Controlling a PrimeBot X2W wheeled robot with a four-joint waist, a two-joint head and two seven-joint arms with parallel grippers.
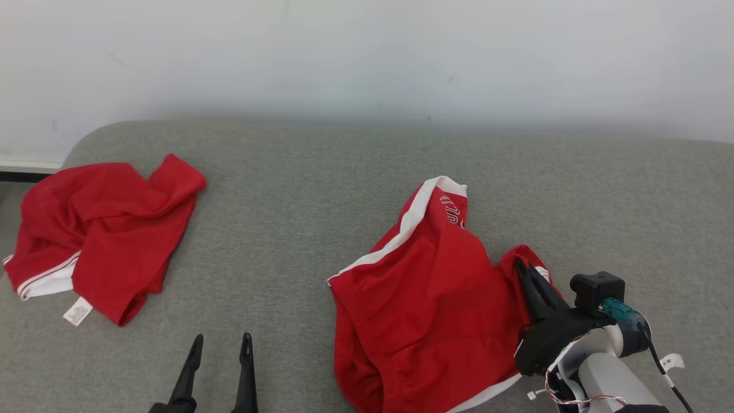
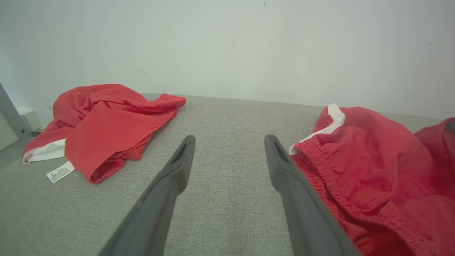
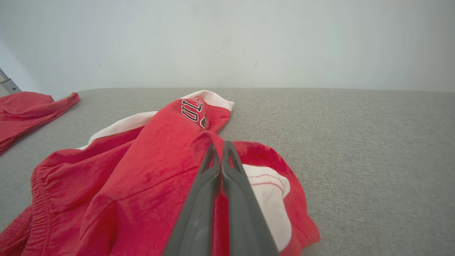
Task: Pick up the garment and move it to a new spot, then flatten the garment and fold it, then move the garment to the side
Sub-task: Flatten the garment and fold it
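The garment [image 1: 424,298] is a pair of red shorts with a white side stripe and dark lettering, lying crumpled on the grey padded surface [image 1: 321,189] right of centre. My right gripper [image 1: 524,268] is shut on a raised fold at its right edge; in the right wrist view the closed fingertips [image 3: 220,144] pinch red cloth of the garment [image 3: 142,170] beside a white patch. My left gripper [image 1: 222,338] stands open at the bottom, left of the shorts. In the left wrist view, that gripper [image 2: 230,138] has only grey surface between its fingers, with the garment [image 2: 373,167] just to the right.
A second red garment [image 1: 103,229] with white trim and a white label lies bunched at the surface's far left edge; it also appears in the left wrist view [image 2: 106,117]. A pale wall [image 1: 367,57] runs behind the surface.
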